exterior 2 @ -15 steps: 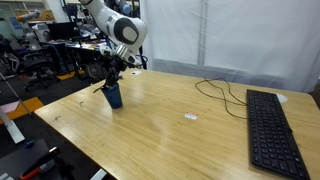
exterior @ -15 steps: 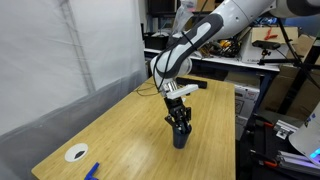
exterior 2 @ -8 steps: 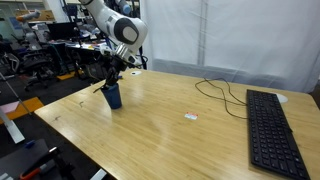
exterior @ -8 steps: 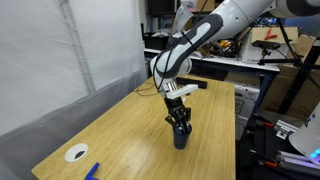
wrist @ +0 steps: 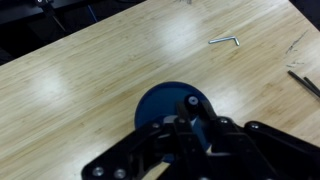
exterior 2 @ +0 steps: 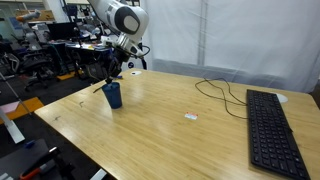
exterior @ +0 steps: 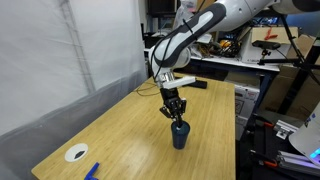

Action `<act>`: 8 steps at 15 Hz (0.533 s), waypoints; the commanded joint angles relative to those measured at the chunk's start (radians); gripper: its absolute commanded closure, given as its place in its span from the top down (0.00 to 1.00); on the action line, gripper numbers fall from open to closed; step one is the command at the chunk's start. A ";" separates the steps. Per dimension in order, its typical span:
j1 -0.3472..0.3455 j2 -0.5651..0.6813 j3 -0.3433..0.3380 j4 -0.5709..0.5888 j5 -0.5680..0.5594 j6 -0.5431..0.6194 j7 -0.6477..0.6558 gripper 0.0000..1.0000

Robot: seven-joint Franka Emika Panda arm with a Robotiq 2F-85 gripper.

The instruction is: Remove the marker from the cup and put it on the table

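Observation:
The dark blue cup (exterior: 180,137) stands upright on the light wood table (exterior: 120,140) near its edge. It also shows in the other exterior view (exterior 2: 113,96) and from above in the wrist view (wrist: 158,104). My gripper (exterior: 175,113) hangs just above the cup and is shut on the black marker (wrist: 192,101). The marker points down at the cup's mouth. I cannot tell if the marker's lower end (exterior: 178,123) is clear of the rim.
A flat white ring (exterior: 76,153) and a small blue object (exterior: 92,170) lie at one table corner. A black keyboard (exterior 2: 270,130) and a cable (exterior 2: 220,92) lie at the far end. A small Allen key (wrist: 225,41) lies near the cup. A cluttered workbench (exterior: 215,62) stands behind.
My gripper has risen from down on the cup to just above it, with the marker coming up in it. The cup has stayed in place.

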 commanded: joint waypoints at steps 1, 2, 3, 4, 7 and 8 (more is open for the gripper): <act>-0.017 -0.073 0.008 0.008 0.010 -0.084 -0.025 0.05; -0.018 -0.110 0.004 0.010 0.003 -0.113 -0.019 0.05; -0.017 -0.143 -0.001 0.015 -0.003 -0.145 -0.007 0.05; -0.018 -0.177 -0.005 0.020 -0.008 -0.171 0.000 0.05; -0.007 -0.289 -0.021 0.028 -0.065 -0.197 0.024 0.05; -0.003 -0.324 -0.022 0.014 -0.098 -0.159 0.015 0.05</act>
